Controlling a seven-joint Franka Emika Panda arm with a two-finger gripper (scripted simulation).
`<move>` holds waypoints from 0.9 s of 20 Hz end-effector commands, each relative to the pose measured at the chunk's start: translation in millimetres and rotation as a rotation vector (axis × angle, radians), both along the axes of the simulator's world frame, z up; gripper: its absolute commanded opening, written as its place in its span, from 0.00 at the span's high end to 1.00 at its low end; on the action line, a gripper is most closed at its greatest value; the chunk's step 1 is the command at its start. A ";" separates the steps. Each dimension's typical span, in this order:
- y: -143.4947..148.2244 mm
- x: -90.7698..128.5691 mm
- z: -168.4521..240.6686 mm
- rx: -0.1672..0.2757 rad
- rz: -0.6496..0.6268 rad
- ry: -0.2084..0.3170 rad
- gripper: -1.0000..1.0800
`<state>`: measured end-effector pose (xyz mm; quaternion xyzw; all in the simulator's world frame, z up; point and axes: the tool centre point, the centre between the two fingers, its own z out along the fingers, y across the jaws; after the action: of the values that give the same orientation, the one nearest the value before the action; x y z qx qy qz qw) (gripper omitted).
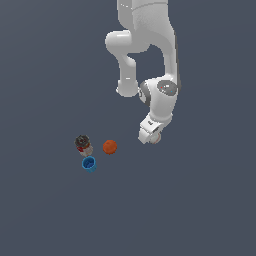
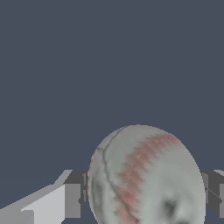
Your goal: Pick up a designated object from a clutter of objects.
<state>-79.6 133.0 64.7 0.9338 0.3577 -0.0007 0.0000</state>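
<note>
- The claw [image 1: 152, 136] is pinching the white baseball [image 2: 146, 177], its fingers [image 2: 74, 199] pressing on either side.
- The orange ball [image 1: 110, 147], blue cup [image 1: 89, 164] and can [image 1: 83, 144] are sitting together on the worktop [image 1: 45, 210], well apart from the claw, toward the exterior view's left.

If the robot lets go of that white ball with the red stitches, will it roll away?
Probably yes. The baseball is round, with no flat side to rest on, so it would likely roll on the smooth floor. It looks firm rather than squishy, keeping its round shape between the gripper fingers on either side. Its curved surface might slip if the squeeze is light.
</note>
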 end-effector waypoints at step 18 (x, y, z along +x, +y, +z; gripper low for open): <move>-109.3 34.1 148.7 0.006 0.001 -0.002 1.00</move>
<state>-48.5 34.1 198.4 0.9337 0.3579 0.0004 -0.0022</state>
